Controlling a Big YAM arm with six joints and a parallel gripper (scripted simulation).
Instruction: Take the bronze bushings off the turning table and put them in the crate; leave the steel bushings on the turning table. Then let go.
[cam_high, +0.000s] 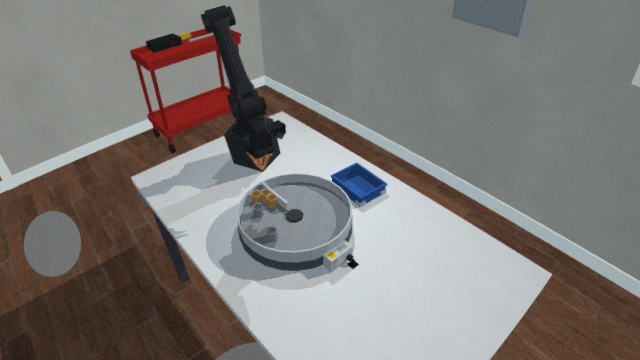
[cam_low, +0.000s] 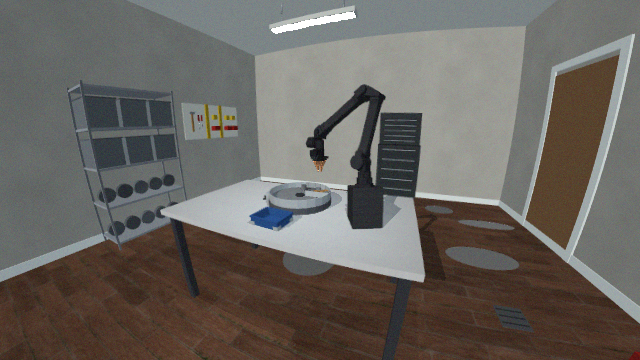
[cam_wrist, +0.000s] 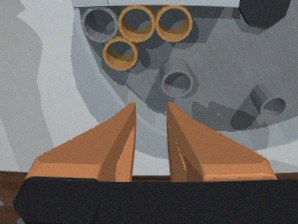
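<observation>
Across the white table (cam_high: 425, 290) (cam_low: 310, 240), the black arm (cam_high: 232, 60) (cam_low: 371, 130) reaches from its base toward the round turning table (cam_high: 300, 256) (cam_low: 300, 203) (cam_wrist: 220, 75). Near the turning table's raised rim sits the blue crate (cam_high: 358, 183) (cam_low: 270, 218). A straight pale bar (cam_high: 274, 193) (cam_wrist: 160, 2) extends from the rim region toward the dark hub (cam_high: 294, 215) (cam_low: 300, 195) (cam_wrist: 265, 10).

The gripper (cam_high: 262, 167) (cam_low: 319, 170) (cam_wrist: 151, 111) points downward, raised above the level of the turning table. Three bronze bushings (cam_high: 271, 202) (cam_wrist: 136, 39) stand upright on the turning table, outside the crate, lower than the fingertips and beyond them in the wrist view. Two are beside the bar; the third is next to them, farther from the bar and nearer the fingertips. One steel bushing (cam_wrist: 100, 40) stands at the end of the pair; two other steel bushings lie apart from the cluster, one near the fingertips in the wrist view.

The orange fingers are parted by a narrow gap. They grip nothing and are clear of every bushing.
</observation>
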